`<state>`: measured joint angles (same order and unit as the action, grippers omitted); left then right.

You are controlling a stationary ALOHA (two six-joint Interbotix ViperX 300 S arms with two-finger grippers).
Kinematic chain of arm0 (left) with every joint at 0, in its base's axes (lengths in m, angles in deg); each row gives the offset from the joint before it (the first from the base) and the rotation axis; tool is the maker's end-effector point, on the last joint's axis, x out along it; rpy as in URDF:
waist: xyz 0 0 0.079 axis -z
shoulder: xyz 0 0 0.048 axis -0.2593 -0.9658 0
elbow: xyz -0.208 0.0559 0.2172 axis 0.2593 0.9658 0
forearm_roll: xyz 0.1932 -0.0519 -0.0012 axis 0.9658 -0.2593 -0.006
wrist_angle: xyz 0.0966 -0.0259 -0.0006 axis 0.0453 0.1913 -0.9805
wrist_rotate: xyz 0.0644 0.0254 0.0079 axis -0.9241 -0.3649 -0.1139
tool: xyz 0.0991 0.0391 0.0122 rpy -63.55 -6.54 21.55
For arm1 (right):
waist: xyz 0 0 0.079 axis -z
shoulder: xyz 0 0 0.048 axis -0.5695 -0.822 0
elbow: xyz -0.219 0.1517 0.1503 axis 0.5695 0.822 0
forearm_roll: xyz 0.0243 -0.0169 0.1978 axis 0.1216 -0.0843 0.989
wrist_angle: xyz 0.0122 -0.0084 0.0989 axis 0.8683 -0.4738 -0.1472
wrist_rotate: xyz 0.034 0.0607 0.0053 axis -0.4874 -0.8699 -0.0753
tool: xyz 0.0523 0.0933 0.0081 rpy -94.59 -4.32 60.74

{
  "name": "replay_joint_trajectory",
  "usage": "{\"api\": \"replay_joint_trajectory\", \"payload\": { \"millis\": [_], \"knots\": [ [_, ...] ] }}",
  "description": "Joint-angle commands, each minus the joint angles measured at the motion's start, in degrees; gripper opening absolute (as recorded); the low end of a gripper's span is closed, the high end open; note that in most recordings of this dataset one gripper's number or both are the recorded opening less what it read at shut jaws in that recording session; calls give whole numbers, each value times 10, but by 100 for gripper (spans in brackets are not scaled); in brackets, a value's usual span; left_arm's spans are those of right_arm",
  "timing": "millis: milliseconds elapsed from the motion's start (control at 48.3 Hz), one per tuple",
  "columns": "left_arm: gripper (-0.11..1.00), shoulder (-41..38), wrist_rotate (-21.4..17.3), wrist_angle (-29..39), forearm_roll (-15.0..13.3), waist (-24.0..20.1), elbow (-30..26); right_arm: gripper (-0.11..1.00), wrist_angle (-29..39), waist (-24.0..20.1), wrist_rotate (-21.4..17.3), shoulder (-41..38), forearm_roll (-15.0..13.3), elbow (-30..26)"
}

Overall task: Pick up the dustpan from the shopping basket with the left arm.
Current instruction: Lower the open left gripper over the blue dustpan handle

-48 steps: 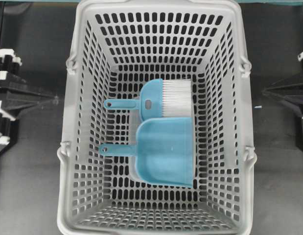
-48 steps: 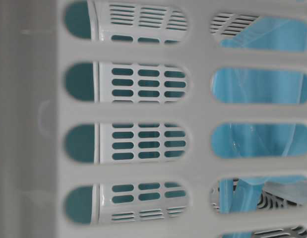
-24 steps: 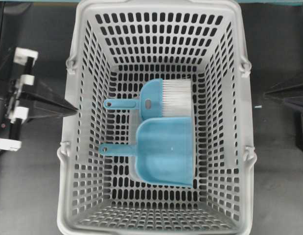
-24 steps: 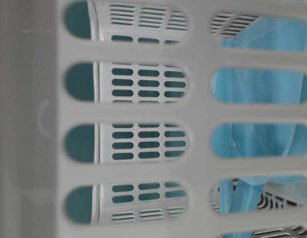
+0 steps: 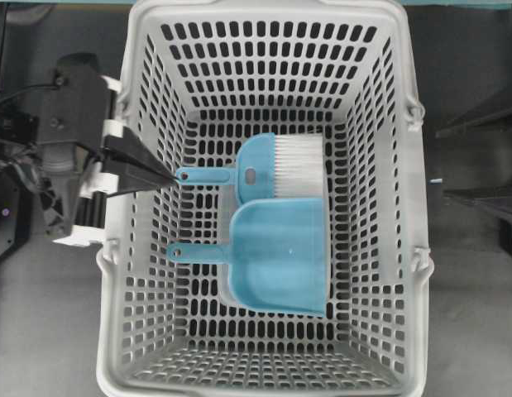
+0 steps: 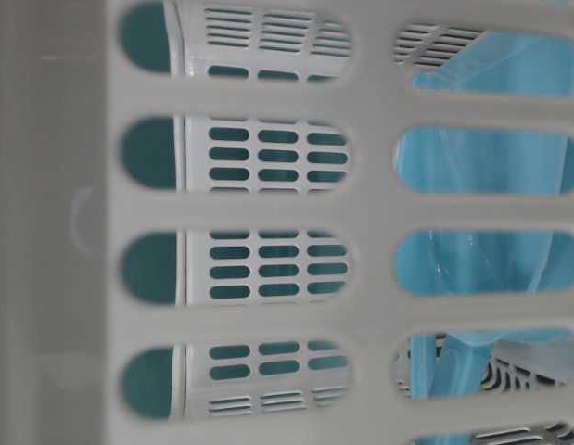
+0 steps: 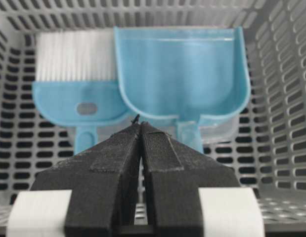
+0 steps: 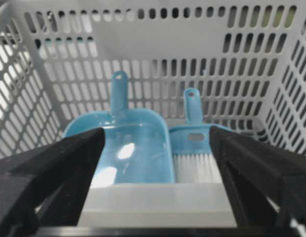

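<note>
The light blue dustpan [image 5: 282,258] lies flat on the floor of the grey shopping basket [image 5: 123,273], its thin handle [image 5: 198,251] pointing left. It also shows in the left wrist view [image 7: 182,69] and the right wrist view [image 8: 128,143]. My left gripper [image 5: 169,177] is shut and empty. It reaches over the basket's left rim, its tip by the end of the brush handle, above and up-left of the dustpan handle. In the left wrist view the left gripper [image 7: 139,122] points between the two handles. My right gripper [image 5: 442,163] is open and empty outside the right wall.
A matching blue hand brush [image 5: 280,169] with white bristles lies beside the dustpan, touching it. The basket's tall slotted walls [image 7: 286,98] enclose both. The basket's rim [image 8: 157,202] lies right before the right gripper [image 8: 157,136]. Blue plastic [image 6: 481,260] shows through the wall slots.
My left arm has swung in from the left edge over the basket's rim toward the handles. The right gripper's fingers now stand apart. Dustpan and brush have not moved.
</note>
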<state>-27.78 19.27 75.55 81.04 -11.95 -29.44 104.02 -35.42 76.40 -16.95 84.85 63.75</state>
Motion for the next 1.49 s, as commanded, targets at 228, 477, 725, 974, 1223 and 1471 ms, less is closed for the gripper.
{"api": "replay_joint_trajectory", "payload": {
  "millis": [228,477,725,974,1223,1471],
  "knots": [
    [0,-80,-7,94,2,5,-87,78,-35,-2,-1,-35,4,-13],
    [21,-142,0,135,3,10,-133,78,-36,-1,-2,-38,4,-12],
    [87,-215,31,193,2,47,-178,78,-40,-2,-2,-38,4,-10],
    [89,-281,41,218,3,63,-173,78,-44,-2,-10,-37,4,-1],
    [89,-326,37,216,3,63,-162,78,-46,-2,-26,-34,4,7],
    [88,-346,40,207,2,62,-142,78,-57,-2,-27,-33,4,14]
  ]
}}
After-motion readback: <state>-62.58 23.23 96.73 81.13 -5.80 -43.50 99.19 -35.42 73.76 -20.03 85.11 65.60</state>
